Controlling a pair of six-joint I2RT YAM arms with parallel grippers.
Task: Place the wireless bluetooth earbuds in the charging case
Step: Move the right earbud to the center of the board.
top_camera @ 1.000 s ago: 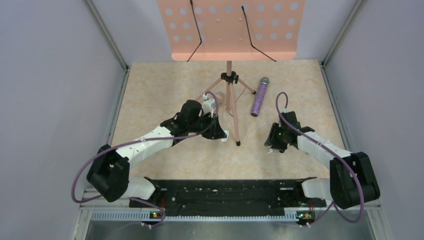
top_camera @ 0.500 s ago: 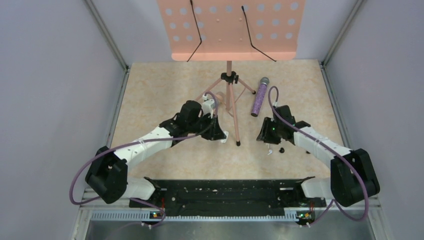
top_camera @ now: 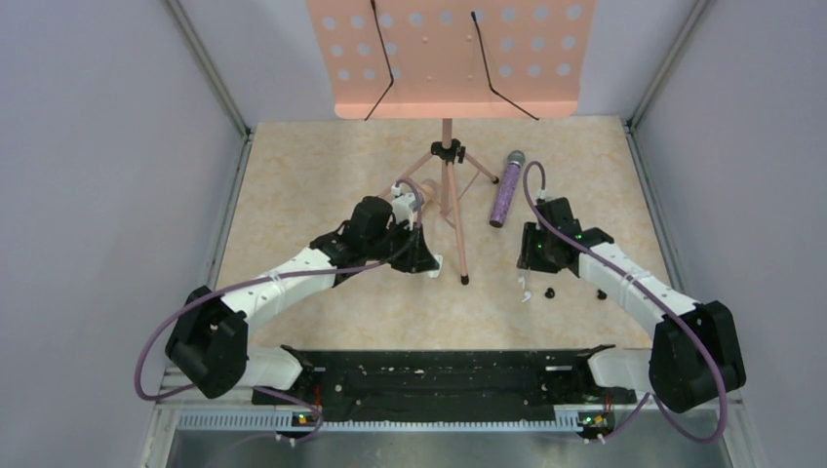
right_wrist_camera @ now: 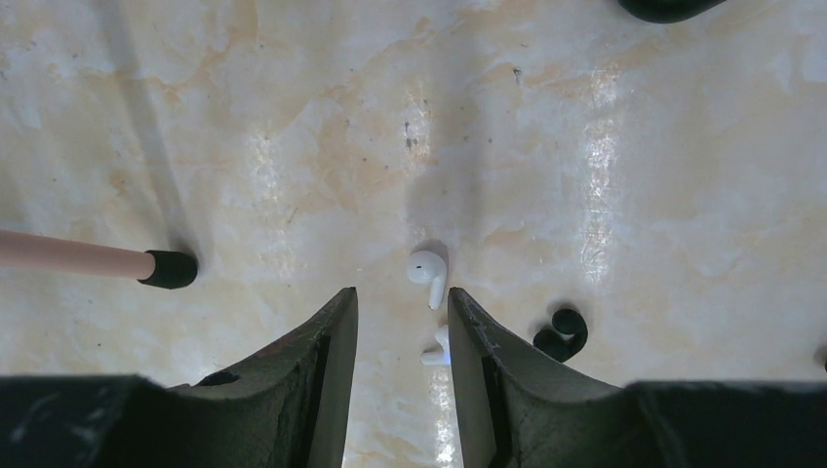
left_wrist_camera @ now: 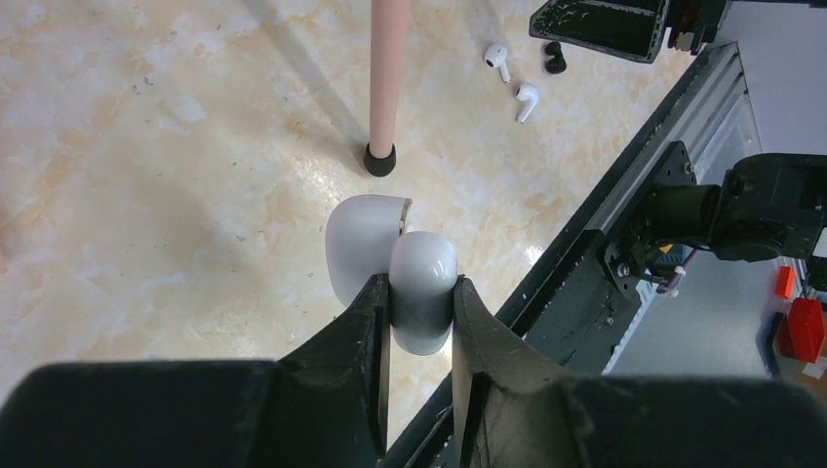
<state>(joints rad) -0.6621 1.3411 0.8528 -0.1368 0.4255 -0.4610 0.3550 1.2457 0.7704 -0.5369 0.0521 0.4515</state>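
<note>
Pick-up step: right fingers point(right_wrist_camera: 327, 361), apart and empty, hover over two small white stemmed plastic earbuds point(right_wrist_camera: 429, 270) on the marbled beige table point(right_wrist_camera: 293, 146), left fingers point(left_wrist_camera: 356, 336) clamping the glossy white open-lidded charging case point(left_wrist_camera: 424, 278) farther left; next, lower and close on one bud.

Two small white earbuds point(left_wrist_camera: 497, 58) with short stems lie loose on the surface in the upper right of the left wrist view. They are close together but not touching. The case point(left_wrist_camera: 423, 258) is white, glossy and rounded. Its lid stands open to the left, and the left hand point(left_wrist_camera: 418, 292) pinches it at centre frame.
</note>
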